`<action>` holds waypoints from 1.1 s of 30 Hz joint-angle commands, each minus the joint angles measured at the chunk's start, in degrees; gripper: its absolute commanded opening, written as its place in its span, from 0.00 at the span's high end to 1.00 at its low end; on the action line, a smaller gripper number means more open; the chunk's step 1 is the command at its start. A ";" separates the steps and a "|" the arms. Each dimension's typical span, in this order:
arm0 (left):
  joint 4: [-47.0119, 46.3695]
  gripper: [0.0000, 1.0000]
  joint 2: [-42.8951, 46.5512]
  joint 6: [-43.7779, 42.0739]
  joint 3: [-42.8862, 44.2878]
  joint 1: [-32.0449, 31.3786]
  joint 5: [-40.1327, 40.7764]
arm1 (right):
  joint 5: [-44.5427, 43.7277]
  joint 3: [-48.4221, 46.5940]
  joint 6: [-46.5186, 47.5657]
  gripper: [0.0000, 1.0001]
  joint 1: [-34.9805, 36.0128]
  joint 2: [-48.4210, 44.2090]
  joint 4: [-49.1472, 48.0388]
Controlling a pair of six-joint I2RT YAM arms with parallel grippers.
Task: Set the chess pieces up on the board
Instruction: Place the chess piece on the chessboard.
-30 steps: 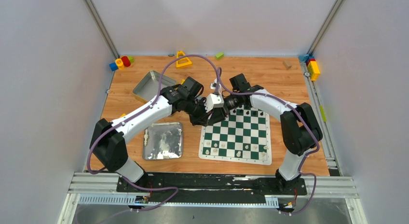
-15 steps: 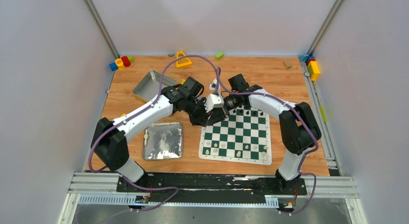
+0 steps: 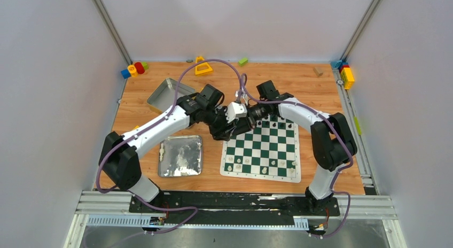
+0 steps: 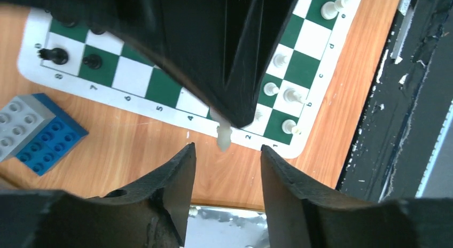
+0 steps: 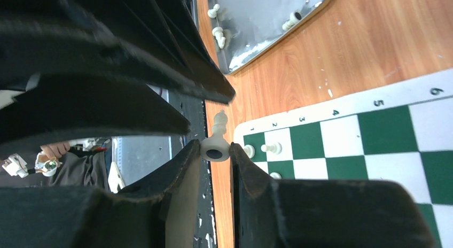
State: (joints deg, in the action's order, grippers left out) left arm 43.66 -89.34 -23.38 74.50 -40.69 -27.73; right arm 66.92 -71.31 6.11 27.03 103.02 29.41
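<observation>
The green-and-white board (image 3: 267,147) lies right of centre, and both grippers meet above its far left corner. My right gripper (image 5: 215,153) is shut on the round base of a cream-white chess piece (image 5: 216,145), which is held in the air. In the left wrist view that piece (image 4: 224,139) pokes out from under the right gripper's black fingers, just beyond my left gripper (image 4: 227,149). The left jaws are open and apart from the piece. White chessmen (image 4: 278,90) stand on the near rows and black ones (image 4: 56,55) on the far rows.
A flat silver tray (image 3: 181,155) left of the board holds loose white pieces (image 5: 218,35). A deeper metal tray (image 3: 165,93) sits behind it. A blue and grey block (image 4: 37,133) lies by the board's far left corner. Coloured blocks (image 3: 134,69) line the back edge.
The left gripper's jaws have opened and let go of the white piece. The right gripper closed on that piece and now holds it alone. Both arms stayed nearly in place.
</observation>
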 commanded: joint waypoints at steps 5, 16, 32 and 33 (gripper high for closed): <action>-12.09 0.19 12.74 -0.69 -7.19 4.15 1.81 | 1.54 0.75 1.20 0.94 -6.51 -5.10 0.47; -27.17 0.11 14.32 -2.02 -13.02 5.05 -10.17 | 7.22 -0.31 0.60 0.94 -10.67 -10.30 0.74; -55.00 0.45 9.59 -1.31 -20.11 5.09 -21.60 | 14.50 -2.52 -2.19 0.95 -11.89 -9.61 0.43; -55.53 0.46 9.56 -1.10 -20.63 5.09 -22.11 | 14.74 -2.60 -2.36 0.95 -11.91 -9.45 0.37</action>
State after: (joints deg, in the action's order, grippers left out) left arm -3.44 -79.68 -25.76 54.87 -35.83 -46.37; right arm 78.17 -71.64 4.05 15.44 94.39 30.61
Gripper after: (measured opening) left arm 0.560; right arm 0.250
